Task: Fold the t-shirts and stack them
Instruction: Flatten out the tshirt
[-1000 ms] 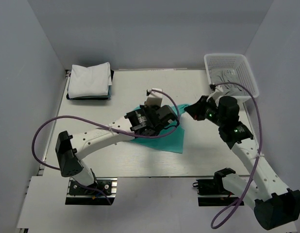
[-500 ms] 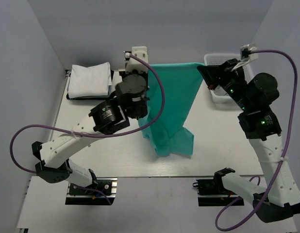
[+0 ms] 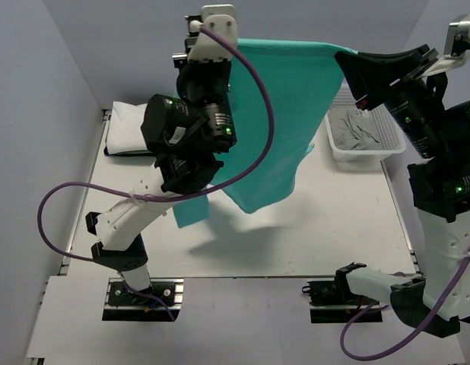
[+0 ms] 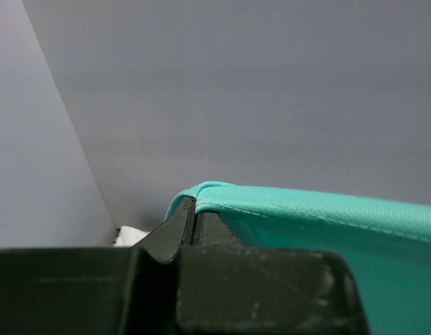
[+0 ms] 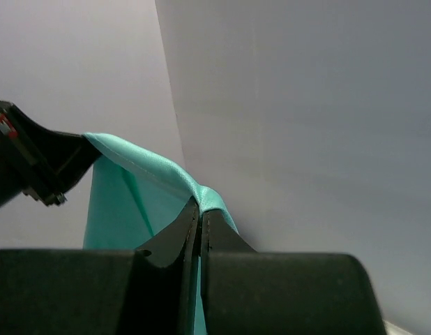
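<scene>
On the far right of the table (image 3: 334, 220): white mesh basket (image 3: 368, 154) holding crumpled pale cloth (image 3: 359, 128). Its far rim is hidden behind the right arm.

Far left: folded white t-shirts (image 3: 125, 125), stacked and partly covered by the left arm.

Aloft: teal t-shirt (image 3: 284, 114), top edge stretched level, lower part hanging free over the table's middle.

The left claw (image 4: 195, 213) and right claw (image 5: 200, 209) are each pinched tight on a top corner, with both arms raised high.
</scene>
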Tool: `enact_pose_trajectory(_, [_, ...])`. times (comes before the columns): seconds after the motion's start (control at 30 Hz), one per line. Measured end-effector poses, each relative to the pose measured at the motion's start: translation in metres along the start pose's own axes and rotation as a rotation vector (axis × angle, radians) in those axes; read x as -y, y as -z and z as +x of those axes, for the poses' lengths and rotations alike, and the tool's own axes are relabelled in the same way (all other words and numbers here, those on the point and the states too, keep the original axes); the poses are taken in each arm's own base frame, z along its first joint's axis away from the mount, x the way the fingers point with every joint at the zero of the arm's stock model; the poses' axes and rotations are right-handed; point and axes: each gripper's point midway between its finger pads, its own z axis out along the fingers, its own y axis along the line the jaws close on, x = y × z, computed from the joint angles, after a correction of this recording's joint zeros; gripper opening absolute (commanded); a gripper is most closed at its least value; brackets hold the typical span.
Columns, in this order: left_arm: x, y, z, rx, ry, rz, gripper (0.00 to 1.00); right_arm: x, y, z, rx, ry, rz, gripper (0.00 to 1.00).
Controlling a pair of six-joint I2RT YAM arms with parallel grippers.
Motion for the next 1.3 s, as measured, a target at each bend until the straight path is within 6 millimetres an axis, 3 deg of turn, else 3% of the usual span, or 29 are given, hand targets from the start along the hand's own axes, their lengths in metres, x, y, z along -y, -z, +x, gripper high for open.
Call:
enact_pose_trajectory(0.17, [0.012,0.005,0.011,-0.006,-0.12,0.018,0.0,0.002,-0.001,-0.001,0.003,0.003,0.007,0.0])
enact_pose_trajectory(0.37, [0.018,0.011,0.023,-0.013,-0.183,0.037,0.0,0.015,0.004,0.021,-0.033,-0.013,0.065,0.0])
enact_pose_trajectory(0.47, [0.023,0.016,0.041,-0.009,-0.23,0.078,0.0,0.029,0.002,0.04,-0.064,-0.023,0.108,0.0])
enact_pose_trajectory(0.57, [0.027,0.022,0.066,0.001,-0.256,0.151,0.0,0.051,0.0,0.074,-0.111,-0.038,0.176,0.0])
enact_pose_trajectory(0.73, [0.031,0.032,0.117,0.012,-0.221,0.269,0.0,0.092,-0.001,0.155,-0.242,-0.076,0.292,0.0])
enact_pose_trajectory(0.83, [0.036,0.027,0.148,0.005,-0.202,0.292,0.0,0.113,-0.002,0.199,-0.312,-0.102,0.352,0.0])
enact_pose_trajectory(0.97, [0.057,-0.007,0.194,-0.042,-0.226,0.269,0.0,0.14,-0.005,0.236,-0.359,-0.106,0.436,0.0])
enact_pose_trajectory(1.03, [0.067,-0.037,0.231,-0.087,-0.262,0.253,0.0,0.153,-0.009,0.247,-0.364,-0.099,0.475,0.0])
enact_pose_trajectory(1.17, [0.069,-0.089,0.279,-0.16,-0.302,0.247,0.0,0.178,-0.028,0.256,-0.358,-0.072,0.535,0.0])
enact_pose_trajectory(1.23, [0.074,-0.125,0.273,-0.157,-0.275,0.24,0.0,0.191,-0.051,0.253,-0.339,-0.05,0.549,0.0])
enact_pose_trajectory(1.3, [0.076,-0.165,0.249,-0.112,-0.23,0.219,0.0,0.203,-0.081,0.241,-0.291,-0.024,0.549,0.0])
